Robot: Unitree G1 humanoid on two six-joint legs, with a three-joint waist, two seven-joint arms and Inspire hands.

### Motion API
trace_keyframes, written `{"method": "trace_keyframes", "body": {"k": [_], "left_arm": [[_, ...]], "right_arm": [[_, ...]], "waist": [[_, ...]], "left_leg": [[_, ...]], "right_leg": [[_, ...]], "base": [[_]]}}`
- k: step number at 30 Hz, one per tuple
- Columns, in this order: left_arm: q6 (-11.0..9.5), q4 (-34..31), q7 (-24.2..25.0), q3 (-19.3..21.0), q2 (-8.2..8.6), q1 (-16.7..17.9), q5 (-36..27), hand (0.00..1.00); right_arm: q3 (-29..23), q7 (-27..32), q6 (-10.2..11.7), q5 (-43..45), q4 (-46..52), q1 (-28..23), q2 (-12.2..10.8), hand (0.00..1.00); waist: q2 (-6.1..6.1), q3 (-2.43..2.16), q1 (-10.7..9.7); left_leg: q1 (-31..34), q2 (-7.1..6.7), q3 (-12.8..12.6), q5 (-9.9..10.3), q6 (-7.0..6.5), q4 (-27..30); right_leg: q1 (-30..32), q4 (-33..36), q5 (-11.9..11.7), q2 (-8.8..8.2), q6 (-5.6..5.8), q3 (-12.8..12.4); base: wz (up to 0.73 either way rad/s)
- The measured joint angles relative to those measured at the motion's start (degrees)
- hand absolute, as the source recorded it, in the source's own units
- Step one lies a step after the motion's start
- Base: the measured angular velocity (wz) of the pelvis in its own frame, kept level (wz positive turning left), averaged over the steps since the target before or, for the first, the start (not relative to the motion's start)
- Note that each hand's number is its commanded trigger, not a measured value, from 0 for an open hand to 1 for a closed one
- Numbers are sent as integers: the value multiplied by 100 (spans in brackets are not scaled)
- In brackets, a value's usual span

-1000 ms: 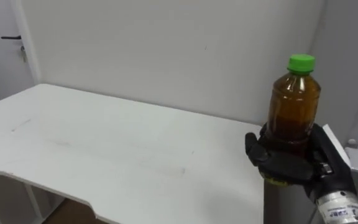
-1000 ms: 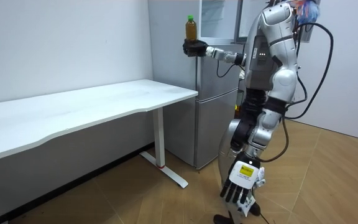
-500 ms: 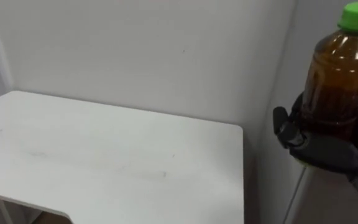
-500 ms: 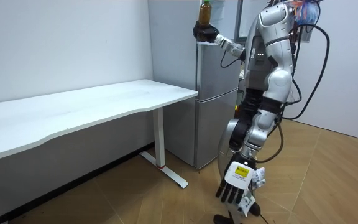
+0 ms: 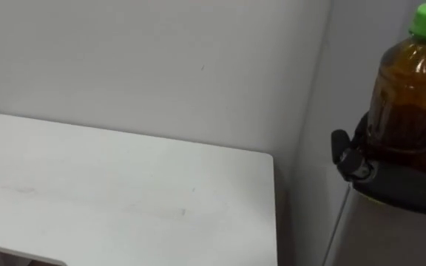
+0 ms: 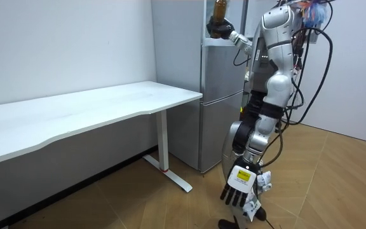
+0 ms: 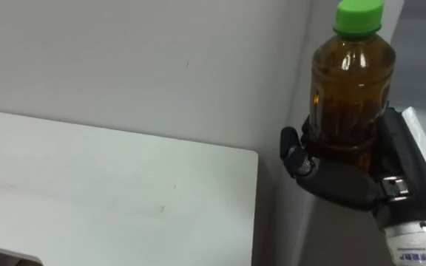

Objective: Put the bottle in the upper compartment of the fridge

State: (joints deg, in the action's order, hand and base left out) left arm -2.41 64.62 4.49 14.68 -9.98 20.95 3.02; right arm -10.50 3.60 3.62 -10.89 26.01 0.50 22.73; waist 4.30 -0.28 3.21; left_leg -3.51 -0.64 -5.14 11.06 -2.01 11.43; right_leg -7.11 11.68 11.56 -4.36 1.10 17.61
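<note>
The bottle (image 7: 350, 89) was held upright and high before the fridge (image 6: 221, 108), past the worktop's (image 5: 124, 192) right edge, by the right robot hand (image 7: 353, 181) curled round its lower half, seemingly to reach the upper compartment, while the left robot hand (image 6: 237, 187) hung loose-fingered.

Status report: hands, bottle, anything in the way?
Right hand shut on bottle, upright, up at the fridge's upper part. Left hand open, hanging low at its side. Nothing seen blocking.
</note>
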Motion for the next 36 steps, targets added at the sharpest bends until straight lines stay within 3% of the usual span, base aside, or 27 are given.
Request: {"method": "trace_keyframes", "body": {"k": [6, 13, 22, 29, 35, 36], "left_arm": [[-23, 73, -9, 104, 9, -21, 1, 0], [-47, 71, 8, 127, 7, -4, 150, 0], [-10, 9, -7, 110, 5, -18, 168, 0], [-9, -57, -10, 94, 4, -20, 174, 0], [-8, -49, -9, 84, -16, -19, 179, 0], [-9, -47, -9, 83, -20, -19, 175, 0]], "right_arm": [[-400, 172, 99, -9, 242, -10, 0, 100], [-711, 258, 157, -6, 439, -10, 9, 100], [-741, 334, 151, -79, 436, -10, 9, 100], [-951, 328, 124, -1012, 382, -10, 33, 100], [-951, 154, 124, -1365, 67, -8, 35, 100], [-951, 151, 124, -1396, -62, 5, 36, 100]], "waist": [[-13, 5, -57], [-5, 2, -269], [-18, -3, -464], [-6, 1, -533], [30, 37, -567], [79, 68, -561]], "left_leg": [[-23, 13, -101, 2, 2, -10], [-132, 68, -287, 30, 32, -71], [-209, 169, -563, 82, 77, -93], [-229, 175, -578, 85, 84, -77], [-220, 186, -578, 99, 98, -75], [-215, 189, -578, 101, 100, -78]], "right_leg": [[20, 5, -1, 12, -1, -101], [17, 4, -13, 66, -13, -307], [107, 1, -47, 152, -65, -515], [104, -6, -48, 168, -66, -561], [111, -4, -49, 179, -68, -559], [114, -4, -50, 181, -69, -558]], "base": [[-8], [-14], [-17], [-3], [0], [0]]}}
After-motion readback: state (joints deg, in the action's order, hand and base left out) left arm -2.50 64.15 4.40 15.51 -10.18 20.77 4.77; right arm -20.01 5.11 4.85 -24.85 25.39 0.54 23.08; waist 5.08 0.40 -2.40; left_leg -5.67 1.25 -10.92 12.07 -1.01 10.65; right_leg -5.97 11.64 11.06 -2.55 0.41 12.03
